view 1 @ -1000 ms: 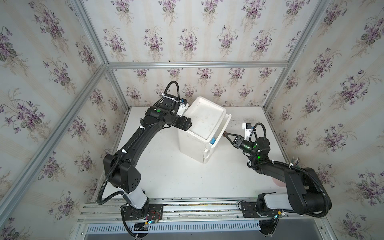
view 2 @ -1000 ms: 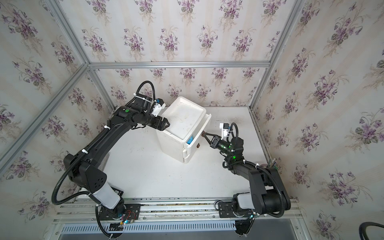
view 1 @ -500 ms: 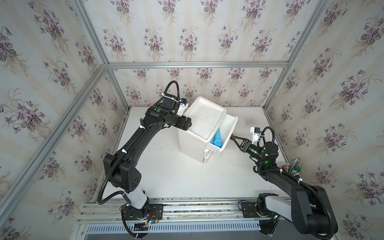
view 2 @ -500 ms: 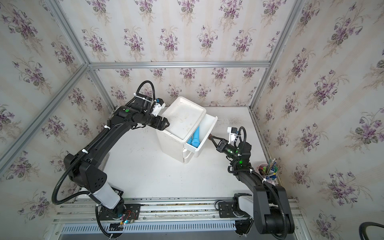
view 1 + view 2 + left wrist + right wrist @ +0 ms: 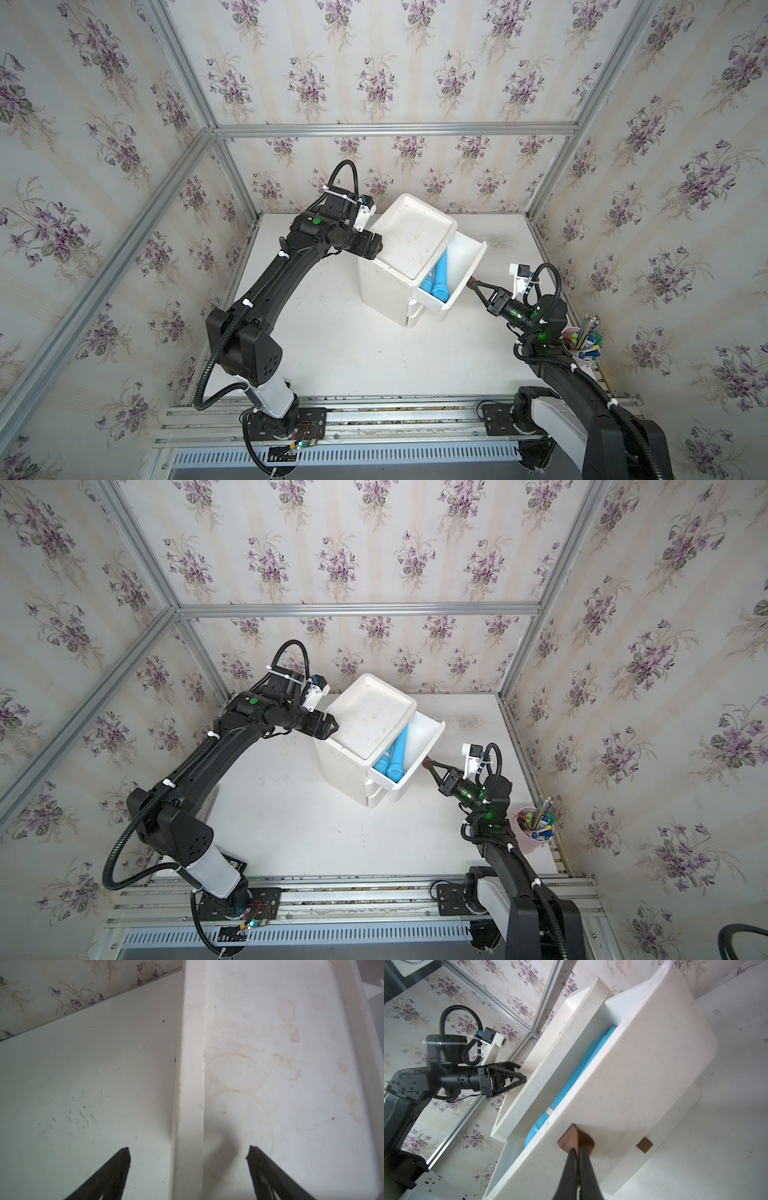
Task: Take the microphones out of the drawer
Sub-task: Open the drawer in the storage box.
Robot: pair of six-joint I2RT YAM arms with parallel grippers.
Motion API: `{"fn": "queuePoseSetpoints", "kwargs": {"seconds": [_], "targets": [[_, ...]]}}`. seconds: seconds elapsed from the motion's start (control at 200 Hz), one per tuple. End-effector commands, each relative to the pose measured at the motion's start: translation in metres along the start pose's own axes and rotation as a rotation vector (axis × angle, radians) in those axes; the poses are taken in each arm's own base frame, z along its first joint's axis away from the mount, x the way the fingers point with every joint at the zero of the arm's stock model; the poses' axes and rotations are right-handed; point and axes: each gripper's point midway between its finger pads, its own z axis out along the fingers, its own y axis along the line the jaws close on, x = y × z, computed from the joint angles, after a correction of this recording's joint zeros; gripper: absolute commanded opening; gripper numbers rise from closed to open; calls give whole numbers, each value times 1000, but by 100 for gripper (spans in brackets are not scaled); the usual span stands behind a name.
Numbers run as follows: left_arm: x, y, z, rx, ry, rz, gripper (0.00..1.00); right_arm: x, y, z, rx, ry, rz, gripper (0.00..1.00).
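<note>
While the top drawer (image 5: 465, 257) of the white cabinet (image 5: 382, 286) is standing pulled out toward the right of centre in both top views, we are pinching its brown knob (image 5: 576, 1139) with our right gripper (image 5: 475, 285). The jaws are pressing together on that knob, as the right wrist view is showing at the bottom centre of its frame.

The blue microphone (image 5: 439, 276) is lying inside the open drawer, lengthwise along the front panel, and another blue one is lying against it. In the right wrist view the microphone (image 5: 569, 1086) is showing as a blue strip between the drawer front and the cabinet body, with its ribbed head toward the lower left. A second brown knob (image 5: 644, 1145) is sitting on the lower drawer front, just right of the gripper in that view.

Our left gripper (image 5: 375, 245) is hovering at the cabinet's upper left edge in the top views, jaws spread wide and holding nothing. In the left wrist view its fingers (image 5: 116, 1167) are straddling the raised rim (image 5: 190, 1064) of the cabinet's recessed top; we cannot tell whether they are touching it.

A pink cup of pens (image 5: 579, 349) is standing at the right edge of the table (image 5: 353, 353), well apart from the cabinet.
</note>
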Motion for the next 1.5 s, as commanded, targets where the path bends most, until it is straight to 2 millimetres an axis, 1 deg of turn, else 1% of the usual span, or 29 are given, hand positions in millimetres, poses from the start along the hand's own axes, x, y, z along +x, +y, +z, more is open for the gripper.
{"fn": "queuePoseSetpoints", "kwargs": {"seconds": [0.0,0.145,0.235,0.33,0.42,0.515,0.714,0.879,1.114,1.294,1.494], "targets": [[12,5,-4,-29,48,25,90,2,-10,-4,58,-6,15,0],[13,9,-3,-53,54,31,90,-2,-5,-5,50,-14,3,0],[13,22,-7,-124,56,25,90,-4,-2,-6,43,-19,-10,0],[12,40,-11,-232,67,30,90,-4,4,-7,21,-19,-39,0],[12,53,-16,-301,80,34,91,-3,1,-7,32,-11,-36,0],[10,58,-20,-320,74,29,91,0,-3,-7,47,-5,-29,0],[3,54,-24,-292,51,29,91,-4,0,-10,66,-18,-56,0],[6,54,-21,-294,60,27,91,-7,3,-13,84,-28,-78,0],[5,53,-24,-286,53,27,92,-10,5,-16,101,-38,-94,0],[5,49,-20,-262,57,24,92,-11,15,-19,69,-53,-118,0],[6,46,-16,-240,61,17,92,-3,34,-25,-25,-54,-166,0]]}}
